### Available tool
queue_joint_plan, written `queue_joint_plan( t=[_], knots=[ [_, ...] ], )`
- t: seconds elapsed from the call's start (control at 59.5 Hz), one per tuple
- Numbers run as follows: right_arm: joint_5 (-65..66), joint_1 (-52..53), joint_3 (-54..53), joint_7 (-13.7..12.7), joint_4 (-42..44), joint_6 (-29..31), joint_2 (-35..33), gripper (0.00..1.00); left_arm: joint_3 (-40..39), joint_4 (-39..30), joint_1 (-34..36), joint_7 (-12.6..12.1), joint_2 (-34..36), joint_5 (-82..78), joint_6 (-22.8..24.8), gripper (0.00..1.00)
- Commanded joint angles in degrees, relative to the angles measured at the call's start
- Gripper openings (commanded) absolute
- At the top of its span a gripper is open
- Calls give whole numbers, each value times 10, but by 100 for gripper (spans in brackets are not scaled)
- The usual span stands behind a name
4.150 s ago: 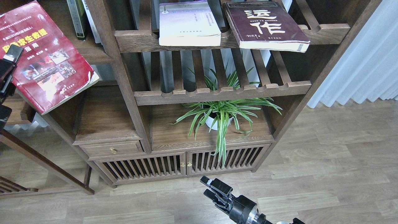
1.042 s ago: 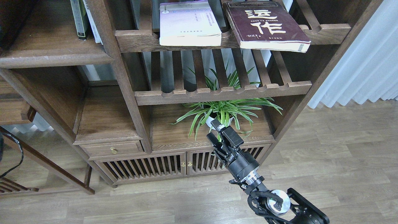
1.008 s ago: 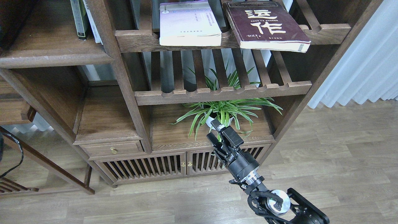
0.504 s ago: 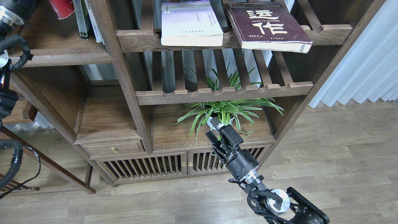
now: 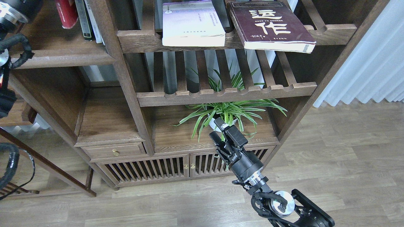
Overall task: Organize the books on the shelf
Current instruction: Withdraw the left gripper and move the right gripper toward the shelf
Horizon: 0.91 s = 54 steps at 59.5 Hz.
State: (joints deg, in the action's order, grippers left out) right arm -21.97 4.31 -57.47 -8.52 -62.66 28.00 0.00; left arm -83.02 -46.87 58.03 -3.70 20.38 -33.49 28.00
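The red book (image 5: 67, 13) stands upright on the solid dark-brown shelf (image 5: 63, 56) at the top left, beside other upright books (image 5: 88, 19). Only its lower part shows. My left arm's wrist (image 5: 9, 14) is at the top left corner; its gripper is cut off by the frame's edge. The pale lavender book (image 5: 192, 23) and the maroon book (image 5: 271, 26) lie flat on the upper slatted rack (image 5: 142, 41); the maroon one overhangs the front rail. My right gripper (image 5: 222, 134) is open and empty, low in front of the plant, far below both books.
A potted spider plant (image 5: 227, 113) sits on the cabinet top just behind my right gripper. A second slatted rack (image 5: 227, 94) spans above it. Cabinet doors (image 5: 189, 165) and a small drawer (image 5: 113, 150) are below. A white curtain (image 5: 372, 63) hangs at right.
The red book has gone from tilted in front of the shelves to standing at the top left, next to the upright books. My left arm has moved up and sideways. My right gripper has moved higher.
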Motion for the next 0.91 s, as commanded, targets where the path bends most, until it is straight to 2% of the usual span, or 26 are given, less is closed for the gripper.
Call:
queue_joint_plan(
  t=[0.0, 0.168, 0.37, 0.504, 0.739, 0.79, 0.89],
  knots=[
    [0, 0, -2, 0, 0, 0, 0, 86, -1, -32, -22, -2, 13, 5, 0, 99],
    [1, 1, -7, 5, -2, 0, 0, 85, -16, -89, -74, -3, 54, 25, 0, 99],
    [2, 4, -7, 57, -2, 0, 0, 84, -40, -158, -151, -3, 84, 54, 0, 99],
    [2, 4, -7, 58, -2, 0, 0, 84, -64, -212, -203, -9, 84, 56, 0, 99],
    [4, -1, -6, 57, -19, 0, 0, 84, -111, -305, -310, -68, 83, 94, 0, 99],
    [4, -1, -6, 57, -24, 0, 0, 84, -120, -324, -351, -88, 78, 121, 0, 99],
    [5, -2, -6, 57, -41, 0, 0, 84, -128, -324, -379, -97, 70, 129, 0, 99]
  ],
)
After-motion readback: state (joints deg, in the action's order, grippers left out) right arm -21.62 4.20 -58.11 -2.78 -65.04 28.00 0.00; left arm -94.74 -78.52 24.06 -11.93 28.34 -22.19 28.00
